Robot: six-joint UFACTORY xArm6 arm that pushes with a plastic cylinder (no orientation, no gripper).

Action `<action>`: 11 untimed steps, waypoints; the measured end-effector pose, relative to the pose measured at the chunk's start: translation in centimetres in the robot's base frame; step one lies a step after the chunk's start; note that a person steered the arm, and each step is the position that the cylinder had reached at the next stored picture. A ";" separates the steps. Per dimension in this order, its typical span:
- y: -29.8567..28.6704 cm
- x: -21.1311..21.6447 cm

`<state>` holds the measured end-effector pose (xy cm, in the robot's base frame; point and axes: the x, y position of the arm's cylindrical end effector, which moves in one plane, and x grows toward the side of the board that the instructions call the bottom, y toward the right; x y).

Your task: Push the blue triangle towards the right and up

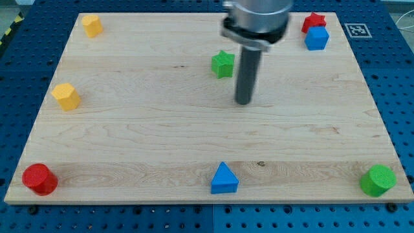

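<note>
No writing shows; my tip (243, 101) hovers just right of green star.

Star block (223, 64) sits just left of my tip (243, 101) — the triangle (224, 179) lies well below it, at the board's (162, 129) bottom edge, between two cylinders (39, 179) (378, 180) in the bottom corners.

On the table (162, 129) sit eight blocks. Two are blue: a blue triangle (224, 178) and a blue cube (317, 38). Two are red: a red cylinder (39, 179) and a red star (313, 21). Two are green: a green star (223, 63) and a green cylinder (378, 180). Two are yellow: one yellow block (92, 24) and another yellow block (66, 96).
</note>
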<state>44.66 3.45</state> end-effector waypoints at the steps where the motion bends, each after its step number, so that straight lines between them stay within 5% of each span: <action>1: -5.5 2.5; 4: -12.9 13.9; 7: -6.5 17.2; 11: -0.3 15.1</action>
<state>59.73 3.19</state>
